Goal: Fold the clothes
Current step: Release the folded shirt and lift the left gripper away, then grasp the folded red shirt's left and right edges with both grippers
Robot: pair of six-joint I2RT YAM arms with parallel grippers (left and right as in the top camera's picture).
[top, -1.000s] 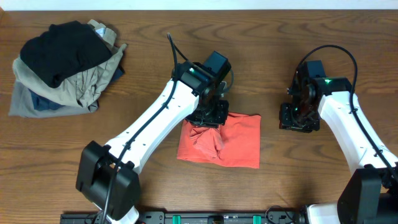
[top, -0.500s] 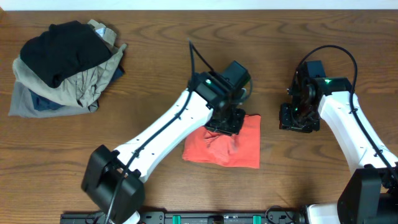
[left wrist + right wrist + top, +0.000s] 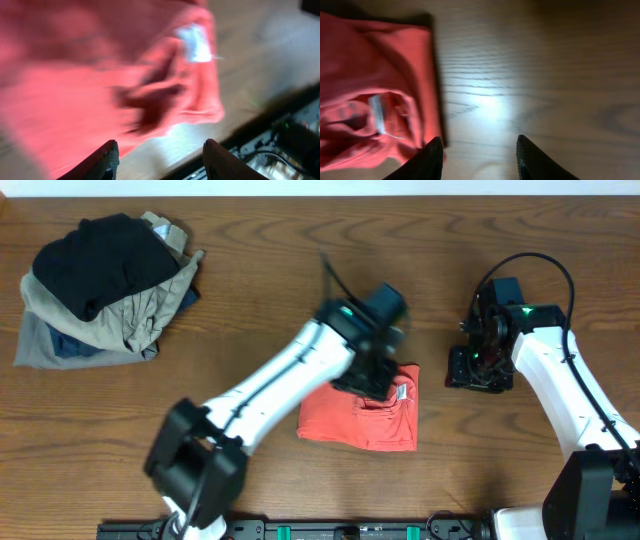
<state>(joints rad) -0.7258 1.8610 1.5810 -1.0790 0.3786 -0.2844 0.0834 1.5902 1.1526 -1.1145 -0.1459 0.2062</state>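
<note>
The red-orange T-shirt [image 3: 362, 416] lies folded into a small rectangle on the table's middle, its white neck tag [image 3: 403, 393] showing at the right edge. My left gripper [image 3: 372, 380] hovers over the shirt's upper edge, blurred; in the left wrist view its fingers [image 3: 160, 160] are spread apart and empty above the shirt [image 3: 90, 80]. My right gripper [image 3: 472, 370] hovers over the table right of the shirt, open and empty [image 3: 477, 160], with the shirt [image 3: 375, 90] at its left.
A pile of clothes [image 3: 100, 290], black on top of khaki, grey and blue, sits at the back left. The table's front edge with dark rails [image 3: 285, 135] shows in the left wrist view.
My left arm has swept right across the shirt, folding its left part over; the shirt is now narrower and its neck tag shows. The right arm has stayed still.
</note>
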